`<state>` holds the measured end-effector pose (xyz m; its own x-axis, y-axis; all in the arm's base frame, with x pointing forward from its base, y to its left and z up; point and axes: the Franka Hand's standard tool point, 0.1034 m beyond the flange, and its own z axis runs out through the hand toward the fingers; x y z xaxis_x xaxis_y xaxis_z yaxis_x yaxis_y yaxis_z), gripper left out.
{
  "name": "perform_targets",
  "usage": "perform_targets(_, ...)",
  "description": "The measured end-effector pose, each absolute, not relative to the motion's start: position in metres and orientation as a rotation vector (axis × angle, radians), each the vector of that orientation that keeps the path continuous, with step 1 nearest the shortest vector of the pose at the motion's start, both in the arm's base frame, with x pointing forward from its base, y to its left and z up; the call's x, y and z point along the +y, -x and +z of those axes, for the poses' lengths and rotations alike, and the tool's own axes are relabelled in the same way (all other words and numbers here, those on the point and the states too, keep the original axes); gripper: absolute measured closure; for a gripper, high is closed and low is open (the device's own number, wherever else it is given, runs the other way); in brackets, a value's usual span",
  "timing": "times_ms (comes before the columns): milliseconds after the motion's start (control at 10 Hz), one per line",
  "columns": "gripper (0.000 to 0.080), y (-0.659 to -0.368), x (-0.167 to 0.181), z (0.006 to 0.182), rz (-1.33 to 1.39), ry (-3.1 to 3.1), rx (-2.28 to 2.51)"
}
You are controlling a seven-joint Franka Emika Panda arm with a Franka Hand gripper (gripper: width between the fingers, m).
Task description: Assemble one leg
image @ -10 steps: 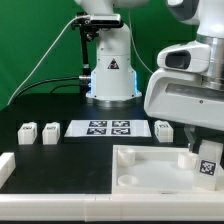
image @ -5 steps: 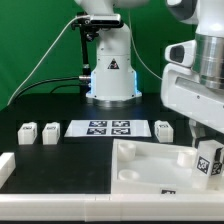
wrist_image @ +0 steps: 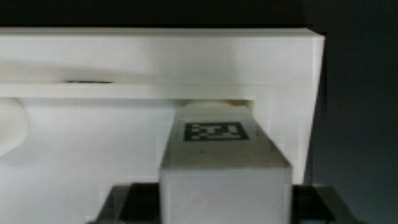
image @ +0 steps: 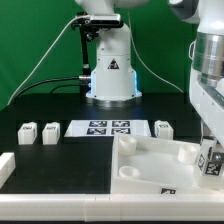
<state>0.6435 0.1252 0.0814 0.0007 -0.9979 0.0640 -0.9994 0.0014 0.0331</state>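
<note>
Over the tabletop (image: 150, 160), the gripper (image: 212, 150) grasps a tagged leg (wrist_image: 221, 165).

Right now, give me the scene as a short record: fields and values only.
gripper: at the exterior view's right edge, shut on the leg, low over the tabletop
leg: held upright between the fingers, tag facing the wrist camera
tabletop: large flat white tray-like part, lying at front right of the exterior view
loose legs: three on the table, two left of the marker board, one right of it
marker board: flat on the table behind the tabletop
leg seated in a corner hole: cannot tell
</note>
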Motion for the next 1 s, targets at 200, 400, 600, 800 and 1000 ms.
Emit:
perform_targets(200,0.0335,-0.6431,0.1256,0.081,0.03,-2.226,-2.117)
perform_targets(400,0.0207,-0.6426,0.1253,0.0813,0.016,-2.367,-1.948)
perform_targets(600,0.0161,-0.6421,0.1249,0.0817,-0.007,-2.599,-1.616)
perform_targets(800,0.0152,-0.6402,0.1295,0.0813,-0.016,-2.665,-1.498)
perform_targets(1000,0.015,-0.6403,0.1291,0.0812,-0.016,-2.664,-1.5)
